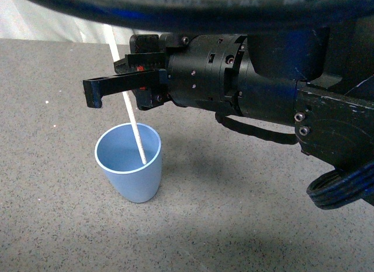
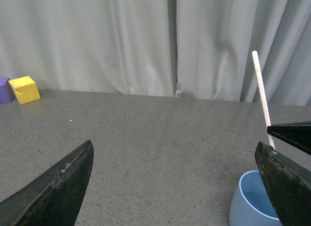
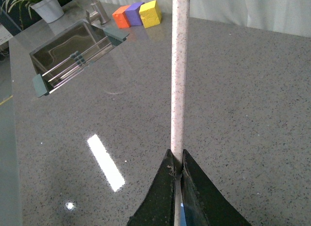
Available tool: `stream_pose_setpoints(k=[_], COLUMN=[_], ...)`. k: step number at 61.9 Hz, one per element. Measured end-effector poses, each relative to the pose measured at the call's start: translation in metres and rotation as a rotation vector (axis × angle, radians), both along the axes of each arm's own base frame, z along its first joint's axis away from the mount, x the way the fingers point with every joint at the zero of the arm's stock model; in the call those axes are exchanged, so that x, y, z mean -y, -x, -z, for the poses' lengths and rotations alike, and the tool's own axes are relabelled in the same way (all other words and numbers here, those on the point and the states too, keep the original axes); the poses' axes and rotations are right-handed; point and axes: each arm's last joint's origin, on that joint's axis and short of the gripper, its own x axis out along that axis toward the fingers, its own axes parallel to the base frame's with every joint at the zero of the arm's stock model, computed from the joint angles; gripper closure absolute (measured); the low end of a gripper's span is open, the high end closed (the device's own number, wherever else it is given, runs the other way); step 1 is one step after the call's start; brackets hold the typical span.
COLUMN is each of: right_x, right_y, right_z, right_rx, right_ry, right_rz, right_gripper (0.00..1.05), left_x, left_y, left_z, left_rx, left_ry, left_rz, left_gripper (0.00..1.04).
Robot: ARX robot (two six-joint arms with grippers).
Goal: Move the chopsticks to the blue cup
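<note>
The blue cup point(image 1: 130, 167) stands upright on the grey counter. The chopsticks point(image 1: 133, 123), a single cream stick, slant down into it, with the lower end inside against the cup's inner wall. My right gripper point(image 1: 96, 88) reaches in from the right just above the cup and is shut on the stick. In the right wrist view the jaws point(image 3: 179, 160) pinch the chopsticks point(image 3: 178, 65), which rise beyond them. My left gripper point(image 2: 174, 148) hangs open and empty over bare counter. The blue cup point(image 2: 248, 206) and the chopsticks point(image 2: 262, 95) are by its right-hand finger.
Orange point(image 3: 121, 16), purple point(image 3: 133, 13) and yellow point(image 3: 150, 12) blocks sit at the counter's far edge. A steel sink point(image 3: 73, 51) with a tap and a potted plant point(image 3: 46, 6) lie beyond. A grey curtain point(image 2: 146, 41) closes the back.
</note>
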Motion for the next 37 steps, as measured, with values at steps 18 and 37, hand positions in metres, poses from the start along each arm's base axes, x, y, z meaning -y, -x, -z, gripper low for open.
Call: stream_pose_setpoints(k=[18, 37], right_x=[0.001, 0.008], right_y=[0.0, 0.002], right_z=[0.0, -0.012], right_rx=[-0.007, 0.025], right_ry=[0.005, -0.008], right_rz=[-0.035, -0.004], right_gripper=[0.81, 0.26], left_x=[0.0, 0.0], left_y=[0.0, 0.0], left_z=[0.0, 0.0], left_rx=[0.0, 0.0], left_ry=[0.0, 0.0], left_rz=[0.0, 0.0], left_gripper=[0.07, 0.07])
